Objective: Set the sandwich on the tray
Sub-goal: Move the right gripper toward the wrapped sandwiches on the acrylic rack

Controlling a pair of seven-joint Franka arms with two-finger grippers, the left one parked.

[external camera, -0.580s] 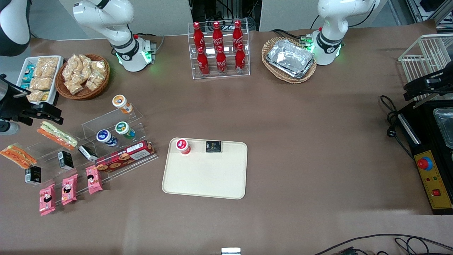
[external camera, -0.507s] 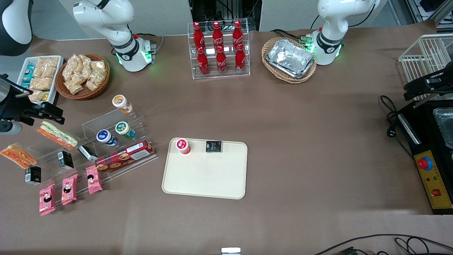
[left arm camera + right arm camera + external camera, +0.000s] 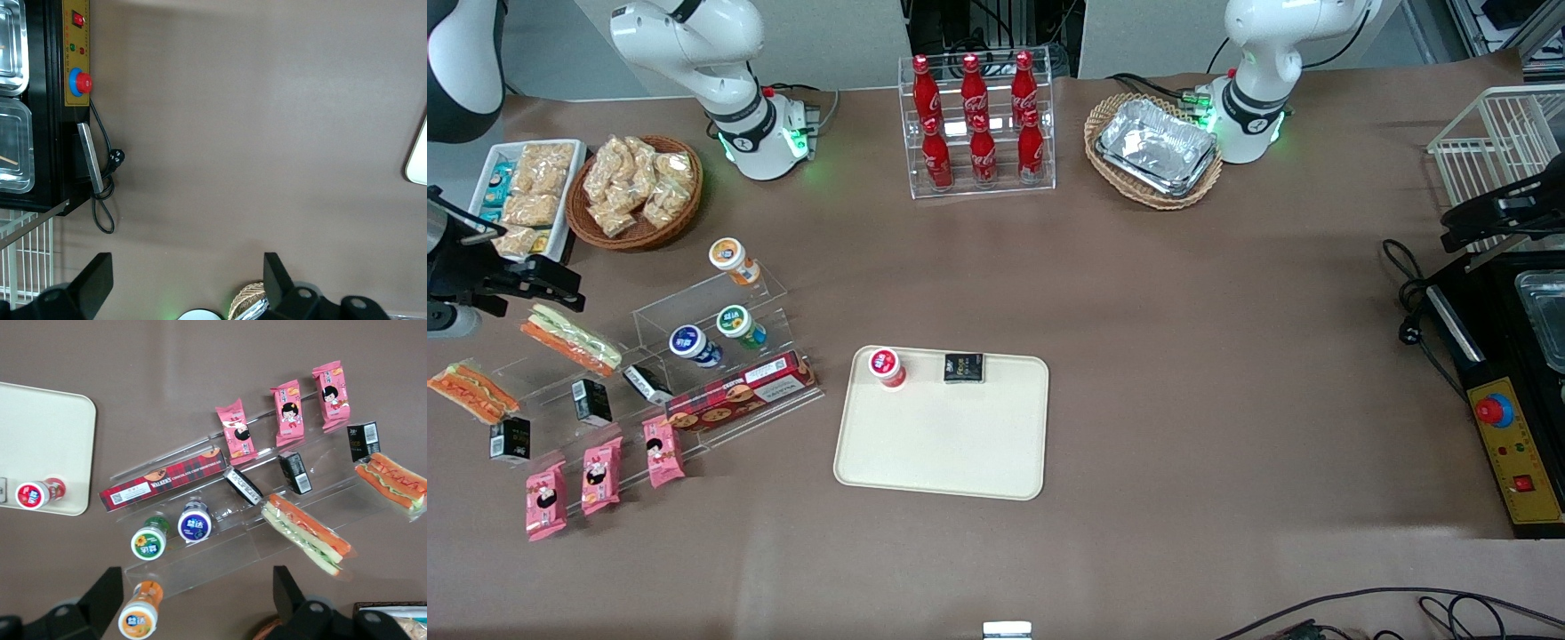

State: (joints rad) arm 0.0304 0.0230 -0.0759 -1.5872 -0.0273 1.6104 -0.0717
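Jaws: the right arm's jaws stand spread with nothing between them, hanging above the working arm's end of the tabletop, over the clear stand that carries the snacks.

Sandwich: the sandwich with orange-red filling lies on the stand's outermost end, at the edge of the front view. The jaws are not over it; the pale-green sandwich lies nearer to them.

Tray: the tray sits flat near the middle of the tabletop, well apart from the sandwich.

Progress: nothing of the task looks done. The sandwich is untouched and the tray does not hold it. Reach, grasp, lift, carry and set-down all look still to come.

Tray room: a red-capped cup and a black packet sit along the tray edge farther from the front camera. The rest of the tray is bare, so there seems ample room for a wedge.

Edges near the sandwich: a black carton stands just beside it, nearer the front camera, and another carton stands between it and the tray. The stand's clear steps are hard to make out, so a straight-up lift seems safest.

Carry path: cups, a red plaid box and pink packets lie between sandwich and tray; passing above them looks wise.
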